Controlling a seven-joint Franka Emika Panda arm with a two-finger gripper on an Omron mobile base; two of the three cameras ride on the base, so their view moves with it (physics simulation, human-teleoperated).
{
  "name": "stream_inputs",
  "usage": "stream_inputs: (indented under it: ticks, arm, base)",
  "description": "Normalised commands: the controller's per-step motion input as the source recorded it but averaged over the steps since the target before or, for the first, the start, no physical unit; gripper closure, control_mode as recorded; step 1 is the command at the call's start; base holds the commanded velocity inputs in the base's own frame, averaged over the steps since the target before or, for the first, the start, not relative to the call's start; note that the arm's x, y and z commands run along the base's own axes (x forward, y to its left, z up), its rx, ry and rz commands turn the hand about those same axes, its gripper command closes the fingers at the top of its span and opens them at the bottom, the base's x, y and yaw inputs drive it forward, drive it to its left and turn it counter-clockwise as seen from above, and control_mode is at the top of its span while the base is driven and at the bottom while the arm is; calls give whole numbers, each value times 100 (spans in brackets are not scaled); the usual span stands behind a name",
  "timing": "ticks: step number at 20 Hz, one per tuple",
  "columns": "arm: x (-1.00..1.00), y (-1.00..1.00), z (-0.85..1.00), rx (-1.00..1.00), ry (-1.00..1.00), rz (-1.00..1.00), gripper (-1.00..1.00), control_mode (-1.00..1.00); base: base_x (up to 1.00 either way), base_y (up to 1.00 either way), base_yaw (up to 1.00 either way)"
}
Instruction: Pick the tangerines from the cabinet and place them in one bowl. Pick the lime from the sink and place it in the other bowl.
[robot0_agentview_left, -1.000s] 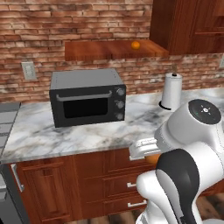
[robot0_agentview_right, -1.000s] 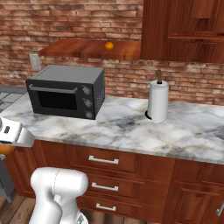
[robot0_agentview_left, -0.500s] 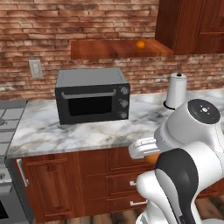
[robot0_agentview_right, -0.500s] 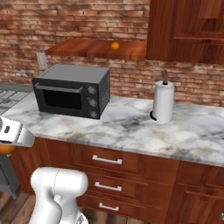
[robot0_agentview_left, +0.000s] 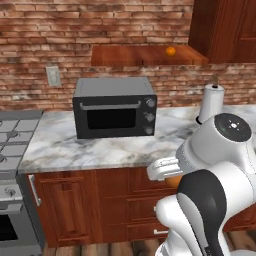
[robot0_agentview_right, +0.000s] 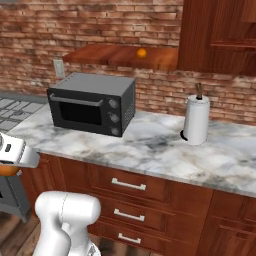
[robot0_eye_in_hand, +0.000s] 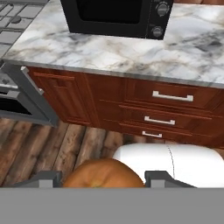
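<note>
My gripper (robot0_eye_in_hand: 101, 180) is shut on one tangerine (robot0_eye_in_hand: 105, 172), whose orange top swells between the two finger tips. In the left base view the gripper (robot0_agentview_left: 167, 171) hangs in front of the drawer fronts, below counter height, with the tangerine (robot0_agentview_left: 175, 180) under it. It sits at the left edge of the right base view, gripper (robot0_agentview_right: 12, 159) over tangerine (robot0_agentview_right: 9, 169). A second tangerine (robot0_agentview_left: 171, 51) (robot0_agentview_right: 142, 52) rests on the open shelf of the cabinet (robot0_agentview_left: 145, 56) (robot0_agentview_right: 117, 56) above the counter. The lime, the sink and the bowls are out of view.
A black toaster oven (robot0_agentview_left: 115, 107) stands on the marble counter (robot0_agentview_left: 65, 147). A paper towel roll (robot0_agentview_left: 212, 101) stands to its right. A stove (robot0_agentview_left: 12, 135) adjoins the counter's left end. Drawers with metal handles (robot0_eye_in_hand: 173, 96) face me over a wooden floor.
The whole picture has slid to the right in both base views, so the base has turned to the left. More of the stove has come into view. The gripper still holds the tangerine.
</note>
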Motion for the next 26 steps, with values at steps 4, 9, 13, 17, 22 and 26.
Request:
stream_inputs:
  ticks: [4,9,13,17,22,26]
  arm:
    - [0,0,0,0,0,0,100,100]
    - [0,0,0,0,0,0,100,100]
    - [0,0,0,0,0,0,100,100]
    - [0,0,0,0,0,0,100,100]
    - [0,0,0,0,0,0,100,100]
    - [0,0,0,0,0,0,100,100]
  base:
    - [-5,-4,8]
    - [0,-19,-19]
    - [0,-28,-35]
    - [0,-26,-38]
    - [0,-23,-38]
    - [0,-18,-35]
